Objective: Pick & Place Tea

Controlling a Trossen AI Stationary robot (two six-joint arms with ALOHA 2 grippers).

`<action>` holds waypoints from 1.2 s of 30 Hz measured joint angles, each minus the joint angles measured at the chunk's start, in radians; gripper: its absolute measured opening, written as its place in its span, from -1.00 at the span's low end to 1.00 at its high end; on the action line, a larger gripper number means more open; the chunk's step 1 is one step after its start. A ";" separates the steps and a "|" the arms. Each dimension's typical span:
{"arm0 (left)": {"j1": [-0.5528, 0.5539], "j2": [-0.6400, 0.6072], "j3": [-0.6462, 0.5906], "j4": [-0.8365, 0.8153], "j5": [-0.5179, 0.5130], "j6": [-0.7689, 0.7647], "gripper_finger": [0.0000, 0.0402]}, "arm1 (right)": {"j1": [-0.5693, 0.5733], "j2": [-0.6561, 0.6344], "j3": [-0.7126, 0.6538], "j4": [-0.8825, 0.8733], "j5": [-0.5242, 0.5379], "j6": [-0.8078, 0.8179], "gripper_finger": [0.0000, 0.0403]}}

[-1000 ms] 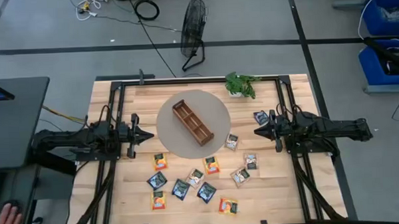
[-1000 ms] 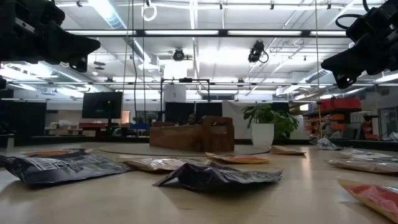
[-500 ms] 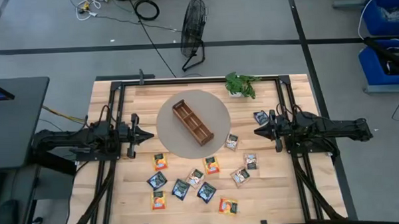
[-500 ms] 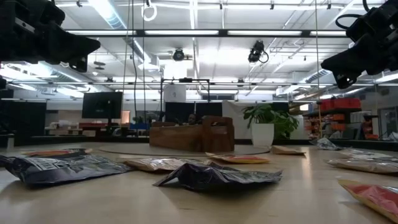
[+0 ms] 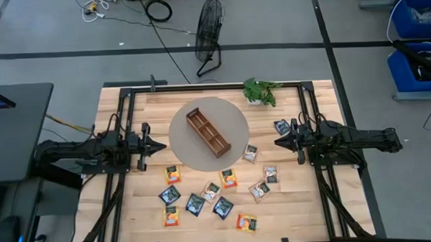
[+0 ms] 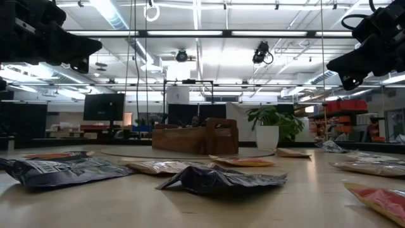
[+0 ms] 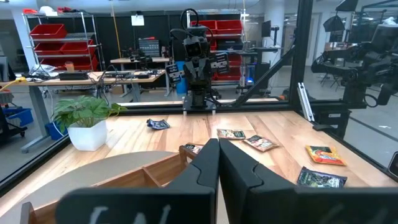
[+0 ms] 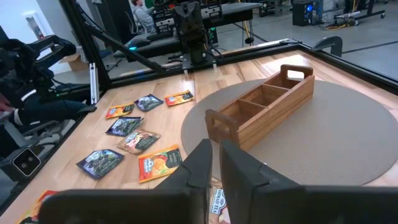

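Tea sachets (image 5: 206,195) flat, scattered, corners every way.

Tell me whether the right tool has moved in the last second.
No. In the high view the right tool sits at the same spot beside the round mat, just as it did a second ago.

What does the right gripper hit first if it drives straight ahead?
Likely the wooden tray on the round mat: the right gripper, slightly open, points straight toward it. It hangs above the table, so it might pass over.
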State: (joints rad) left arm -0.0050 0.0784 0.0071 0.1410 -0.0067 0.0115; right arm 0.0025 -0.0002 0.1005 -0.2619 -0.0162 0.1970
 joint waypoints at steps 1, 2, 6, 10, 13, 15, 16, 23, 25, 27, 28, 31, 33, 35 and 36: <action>0.000 0.000 0.000 0.000 0.000 0.000 -0.93 | 0.000 0.000 0.000 0.000 0.000 0.000 -0.80; 0.000 0.000 0.000 0.000 0.000 0.000 -0.93 | 0.000 0.000 0.000 0.000 0.000 0.000 -0.80; 0.000 0.000 0.000 0.000 0.000 0.000 -0.93 | 0.000 0.000 0.000 0.000 0.000 0.000 -0.80; 0.002 0.000 0.000 0.001 -0.017 0.000 -0.93 | 0.000 0.000 0.000 0.000 0.000 0.000 -0.80; 0.004 0.000 0.000 0.011 -0.035 -0.071 -0.93 | 0.000 0.000 0.000 0.000 0.000 0.002 -0.80; 0.004 0.000 0.000 0.031 -0.035 -0.132 -0.93 | 0.000 0.000 0.000 0.014 0.000 0.083 -0.80; 0.004 0.000 0.000 0.035 -0.034 -0.159 -0.93 | 0.000 0.000 0.000 0.029 0.000 0.153 -0.80; 0.004 0.000 0.000 0.127 -0.041 -0.496 -0.93 | 0.000 0.000 0.000 0.134 0.126 0.640 -0.80; 0.004 0.000 0.000 0.158 -0.041 -0.549 -0.93 | 0.000 0.000 0.000 0.138 0.185 0.833 -0.80; 0.004 0.000 0.000 0.175 -0.042 -0.567 -0.93 | 0.001 0.000 0.000 0.116 0.286 0.941 -0.80; 0.004 0.000 0.000 0.183 -0.045 -0.569 -0.93 | 0.000 0.000 0.000 0.105 0.344 0.987 -0.80; 0.004 0.000 0.000 0.207 -0.079 -0.581 -0.93 | 0.000 0.000 0.000 0.102 0.414 1.025 -0.80; 0.004 0.000 0.000 0.233 -0.105 -0.583 -0.93 | 0.000 0.000 0.000 0.096 0.443 0.974 -0.80; 0.004 0.000 0.000 0.256 -0.123 -0.579 -0.93 | -0.001 0.000 0.000 0.124 0.496 1.014 -0.80; 0.004 0.000 0.000 0.256 -0.135 -0.578 -0.93 | -0.001 0.000 0.000 0.151 0.518 1.039 -0.80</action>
State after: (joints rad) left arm -0.0013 0.0781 0.0071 0.3974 -0.1421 -0.5664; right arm 0.0013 -0.0002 0.1005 -0.1108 0.5016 1.2359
